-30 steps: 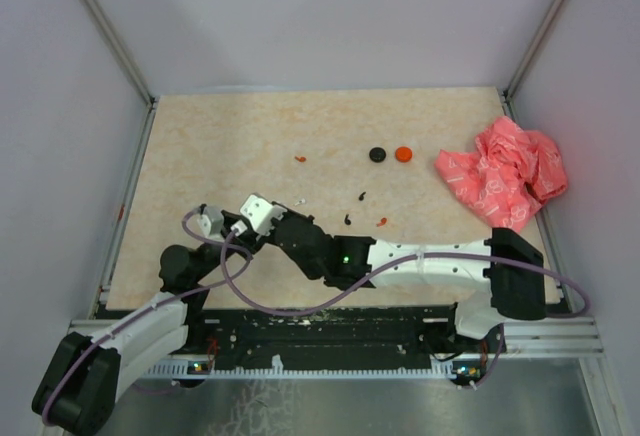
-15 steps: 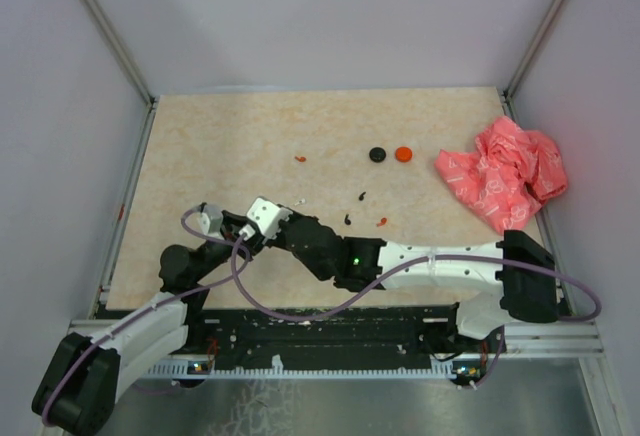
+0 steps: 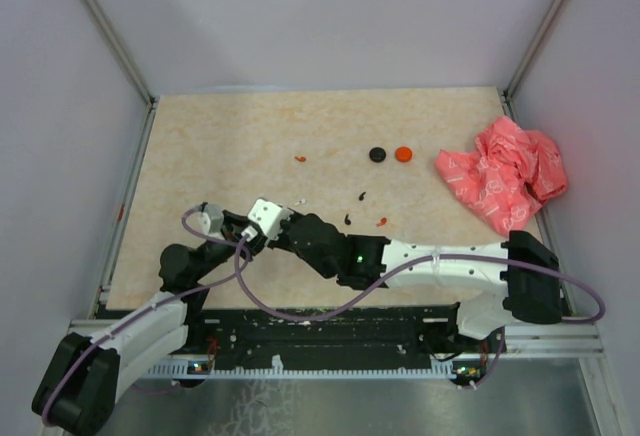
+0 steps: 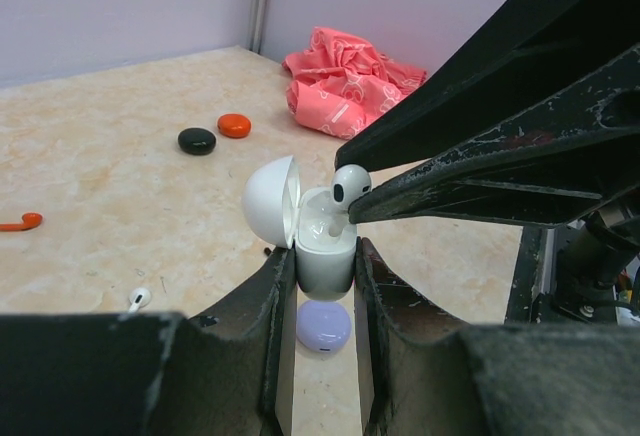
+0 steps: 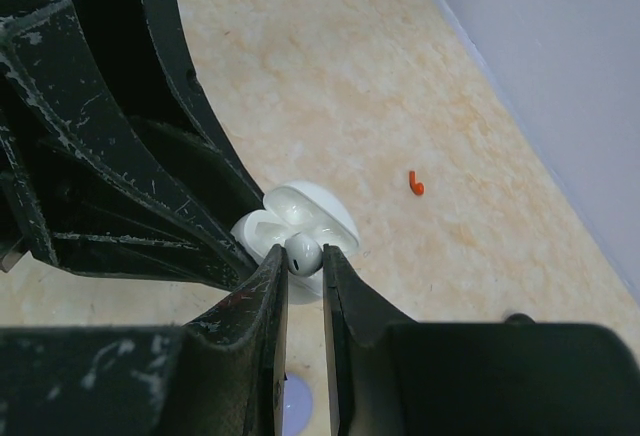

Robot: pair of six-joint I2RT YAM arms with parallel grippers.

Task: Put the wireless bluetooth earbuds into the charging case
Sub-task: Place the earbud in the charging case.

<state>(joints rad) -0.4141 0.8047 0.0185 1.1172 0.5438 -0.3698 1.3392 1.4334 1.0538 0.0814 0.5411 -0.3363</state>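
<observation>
My left gripper [image 4: 324, 254] is shut on an open white charging case [image 4: 325, 261], lid [image 4: 270, 201] swung back to the left. My right gripper [image 5: 303, 254] is shut on a white earbud [image 5: 303, 252] and holds it over the case [image 5: 310, 206]. In the left wrist view the earbud's head [image 4: 350, 184] stands above the rim with its stem down inside. In the top view the two grippers meet near the table's front left [image 3: 248, 228], and the case is hidden there. Loose on the table lie a white earbud [image 4: 138, 299], red ones [image 3: 300, 159] [image 3: 382, 222] and black ones [image 3: 362, 196] [image 3: 347, 219].
A lilac rounded case [image 4: 323, 324] lies on the table under the left fingers. A black disc [image 3: 377, 154] and an orange disc [image 3: 403, 154] sit mid-table. A crumpled pink-red bag [image 3: 500, 176] lies at the right edge. Walls enclose the beige table [image 3: 220, 136].
The right arm has shifted slightly to the right while its gripper stays at the left gripper. The left arm has barely moved.
</observation>
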